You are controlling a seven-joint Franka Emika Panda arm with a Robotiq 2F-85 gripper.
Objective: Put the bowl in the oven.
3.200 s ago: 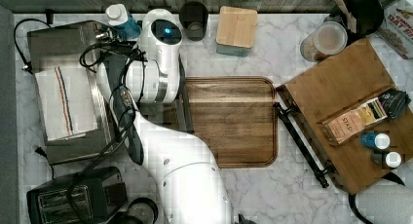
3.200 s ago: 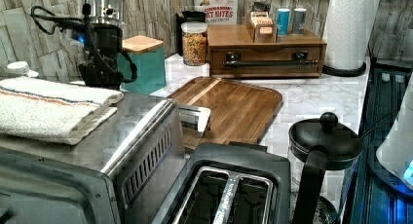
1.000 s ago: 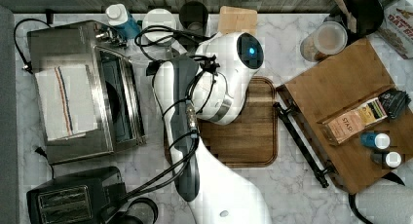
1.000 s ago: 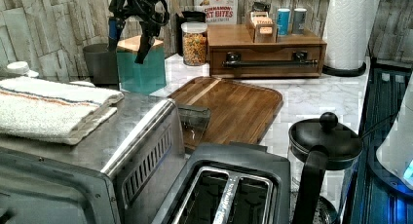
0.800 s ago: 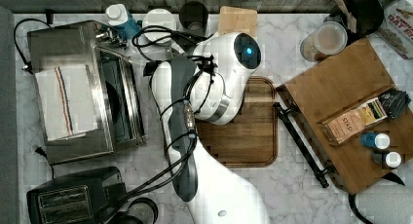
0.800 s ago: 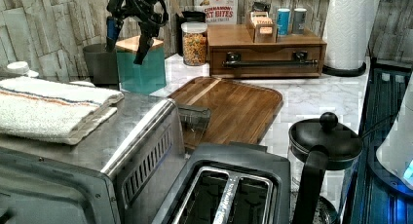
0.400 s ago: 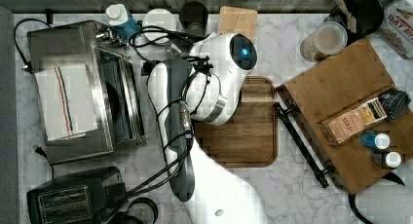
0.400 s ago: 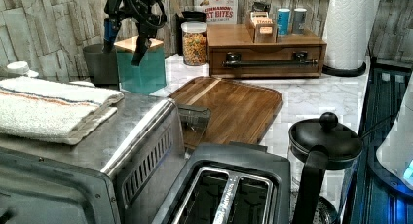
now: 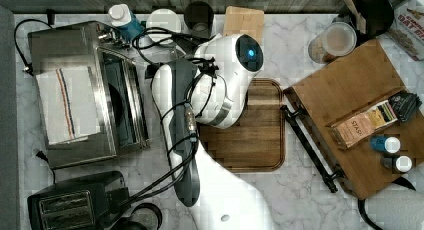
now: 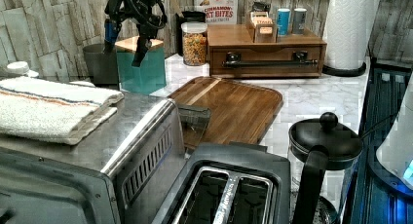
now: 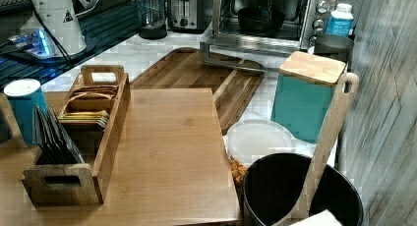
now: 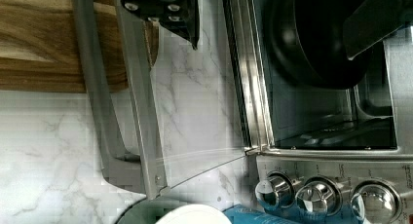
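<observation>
The bowl (image 11: 260, 18) sits inside the oven (image 11: 265, 19), resting on the rack in the open cavity; in the wrist view it shows as a wide black round shape (image 12: 311, 36) behind the oven's front frame, and in the top view a dark curve of it (image 9: 116, 106) is visible through the opening. The oven's glass door (image 12: 160, 112) is dropped flat, its handle bar reaching out over the marble counter (image 12: 48, 151) toward the wooden tray (image 9: 260, 140), whose edge it meets in the right view. Three steel knobs (image 12: 316, 197) line the oven's control panel. A folded striped towel (image 9: 65, 105) lies on the oven's roof. The gripper (image 10: 126, 39) hangs in the air above the counter, clear of the oven and the bowl, with its two fingers (image 10: 141, 51) spread apart and nothing between them; in the wrist view one dark finger (image 12: 375, 19) crosses in front of the bowl's rim without touching it, and the other (image 12: 170, 9) hangs over the door's edge. Behind the gripper in the left view stand a teal canister with a wooden lid (image 10: 141, 63) and a small dark cup (image 10: 100, 63). A black slot toaster (image 10: 229, 190) stands just beside the oven.
</observation>
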